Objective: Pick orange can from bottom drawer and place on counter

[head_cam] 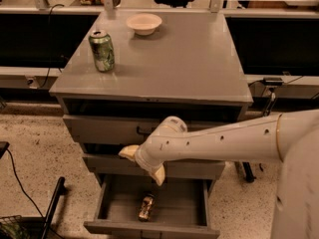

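The orange can lies on its side on the floor of the open bottom drawer, near the middle front. My gripper hangs at the end of the white arm, in front of the middle drawer and just above the open drawer. Its two pale yellow fingers are spread open and hold nothing. The gripper is above the can and apart from it. The grey counter is the cabinet's top.
A green and white can stands at the counter's left side. A white bowl sits at the back of the counter. A dark pole leans on the floor to the left of the cabinet, and cables run there.
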